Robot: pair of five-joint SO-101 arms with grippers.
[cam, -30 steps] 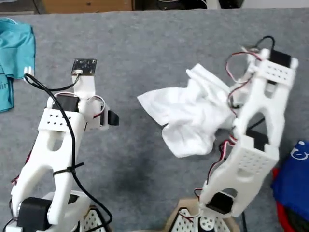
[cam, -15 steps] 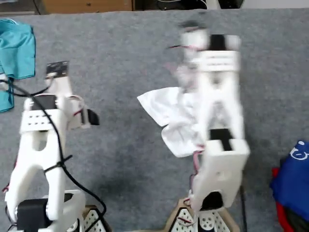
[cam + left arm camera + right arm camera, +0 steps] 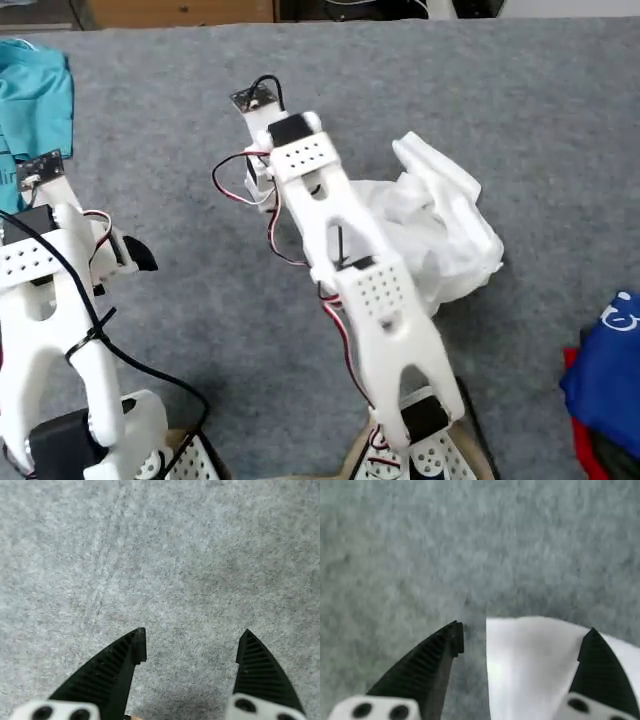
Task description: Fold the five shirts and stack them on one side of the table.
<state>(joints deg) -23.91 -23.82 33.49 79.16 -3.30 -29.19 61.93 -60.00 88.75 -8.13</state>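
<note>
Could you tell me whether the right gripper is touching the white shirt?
Cannot tell. In the right wrist view the open right gripper straddles an edge of the white shirt; one finger overlaps it, but contact is unclear.

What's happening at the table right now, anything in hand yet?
The right gripper is open, with an edge of the crumpled white shirt lying between its fingers, not clamped. The left gripper is open over bare grey table, holding nothing. A teal shirt lies at the far left and a blue shirt at the right edge. The white one is not folded yet.
</note>
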